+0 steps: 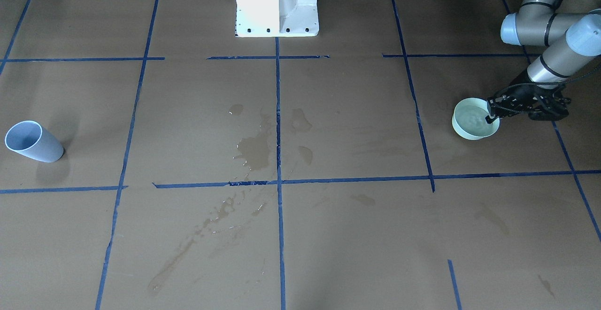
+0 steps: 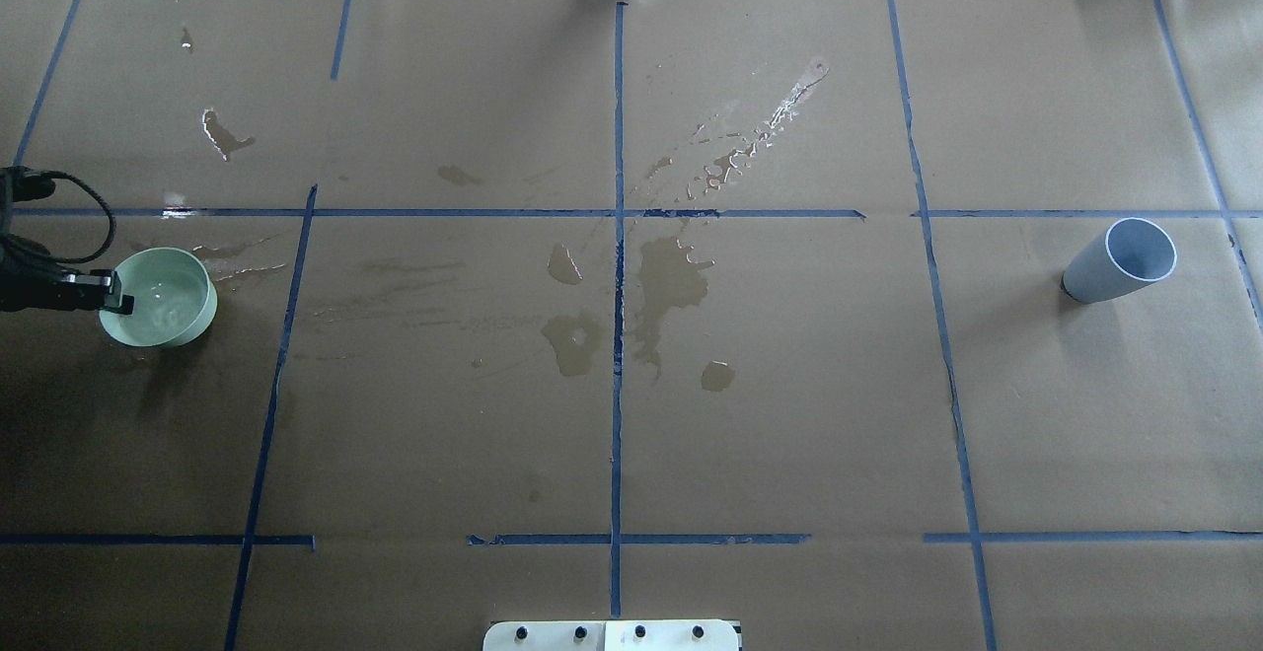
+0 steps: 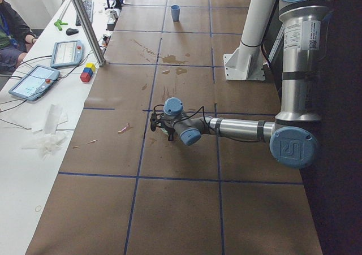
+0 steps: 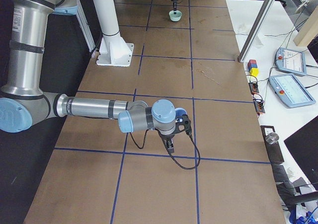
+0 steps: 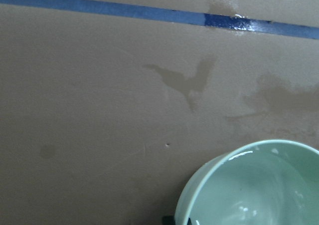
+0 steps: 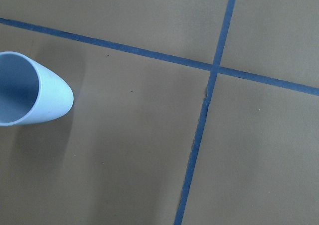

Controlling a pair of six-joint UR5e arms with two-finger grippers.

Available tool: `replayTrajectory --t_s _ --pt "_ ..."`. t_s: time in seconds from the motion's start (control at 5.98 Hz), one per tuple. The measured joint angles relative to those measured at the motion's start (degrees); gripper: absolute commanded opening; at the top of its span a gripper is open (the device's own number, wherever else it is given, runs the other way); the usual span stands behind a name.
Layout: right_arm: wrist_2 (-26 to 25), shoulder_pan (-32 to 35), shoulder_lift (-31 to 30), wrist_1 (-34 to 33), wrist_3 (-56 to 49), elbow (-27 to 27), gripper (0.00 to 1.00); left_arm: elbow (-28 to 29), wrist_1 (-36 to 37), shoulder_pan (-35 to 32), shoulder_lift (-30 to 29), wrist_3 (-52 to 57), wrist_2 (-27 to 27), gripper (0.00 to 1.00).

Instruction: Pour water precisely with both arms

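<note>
A pale green bowl (image 1: 462,131) holds clear water (image 1: 472,118) and is being lifted off the brown paper at my left side. It also shows in the overhead view (image 2: 202,321) and the left wrist view (image 5: 199,195). My left gripper (image 1: 491,115) straddles the bowl's near rim, one finger inside and one outside, and looks shut on it; it also shows in the overhead view (image 2: 116,302). An empty pale blue cup (image 1: 33,142) stands far off at my right side, and shows in the overhead view (image 2: 1120,261) and the right wrist view (image 6: 30,93). My right gripper (image 4: 170,145) shows only in the exterior right view, low near the cup; it is open.
Spilled water puddles (image 2: 671,281) and wet streaks (image 2: 760,133) lie around the table's middle. Blue tape lines (image 1: 278,159) divide the paper into squares. The white pedestal (image 1: 277,4) stands at the robot's side. Tablets (image 3: 34,80) lie on the side bench.
</note>
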Motion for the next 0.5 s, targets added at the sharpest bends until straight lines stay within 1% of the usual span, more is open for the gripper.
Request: replayTrajectory --t_s 0.17,0.33,0.5 --pt "0.02 0.00 0.00 0.00 0.00 0.00 1.00 -5.01 7.75 0.24 -3.70 -3.31 0.05 0.00" --pt "0.02 0.00 0.00 0.03 0.00 0.00 1.00 -7.90 13.89 2.13 -8.81 -7.81 0.29 0.00" --pt "0.02 0.00 0.00 0.06 0.00 0.00 1.00 -8.71 17.48 6.08 -14.37 -13.70 0.79 0.00"
